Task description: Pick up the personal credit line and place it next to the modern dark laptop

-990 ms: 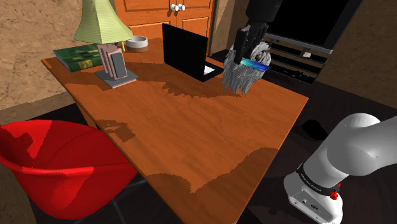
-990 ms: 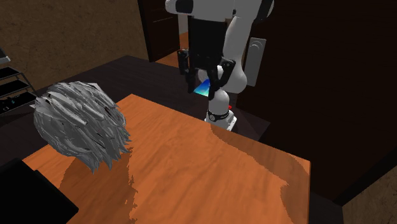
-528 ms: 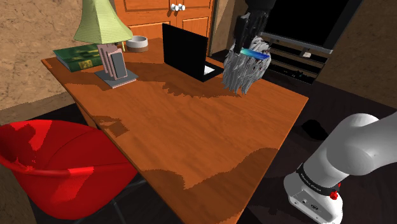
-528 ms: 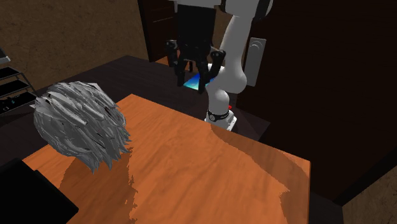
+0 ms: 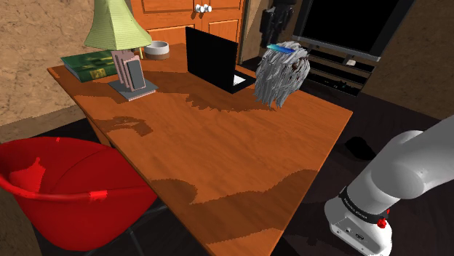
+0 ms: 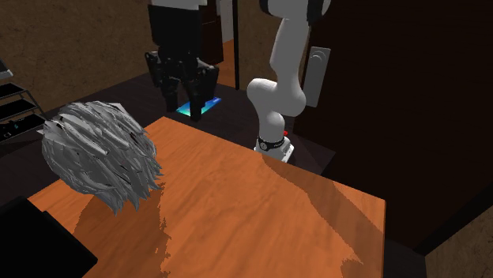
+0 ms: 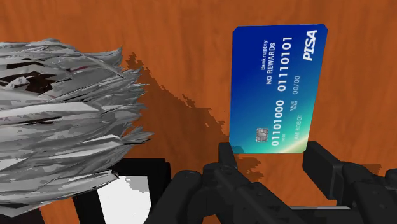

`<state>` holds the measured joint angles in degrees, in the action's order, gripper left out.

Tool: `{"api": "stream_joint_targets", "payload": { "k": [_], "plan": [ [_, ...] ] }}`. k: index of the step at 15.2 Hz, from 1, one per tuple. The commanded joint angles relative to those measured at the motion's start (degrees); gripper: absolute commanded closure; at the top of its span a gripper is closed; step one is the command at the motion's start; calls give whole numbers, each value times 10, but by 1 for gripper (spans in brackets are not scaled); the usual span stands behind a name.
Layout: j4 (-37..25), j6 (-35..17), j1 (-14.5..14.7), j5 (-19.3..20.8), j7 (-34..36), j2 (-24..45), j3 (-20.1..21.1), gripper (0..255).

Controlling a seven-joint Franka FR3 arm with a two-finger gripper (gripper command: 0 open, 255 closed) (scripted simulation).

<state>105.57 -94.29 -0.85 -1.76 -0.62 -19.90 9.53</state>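
Blue credit card (image 7: 277, 89) pinched by its short edge in the black gripper (image 7: 272, 159), up over the wooden desk (image 7: 178, 38).
White lettering reads PISA and NO REWARDS, with a small chip near the fingers; a shaggy grey clump (image 7: 63, 108) and the black laptop (image 5: 211, 58) are nearby.

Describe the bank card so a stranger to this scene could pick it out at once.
Start at the orange-brown wooden table and find the shaggy grey spiky clump beside the open black laptop. Raised beside that clump, the black two-finger gripper clasps a flat blue rectangular card. It is the one bright blue thing there, printed in white with PISA and NO REWARDS.
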Motion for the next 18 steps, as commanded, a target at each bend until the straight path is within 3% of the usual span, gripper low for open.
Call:
{"api": "stream_joint_targets", "payload": {
  "k": [1,11,15,18],
  "plan": [
    [-31,-4,-9,7,-20,35,-12,255],
    [-241,18,-43,21,-94,224,-55,255],
    [-370,50,-57,21,-121,321,-66,255],
    [-517,98,-68,21,-140,421,-73,255]
  ]
}}
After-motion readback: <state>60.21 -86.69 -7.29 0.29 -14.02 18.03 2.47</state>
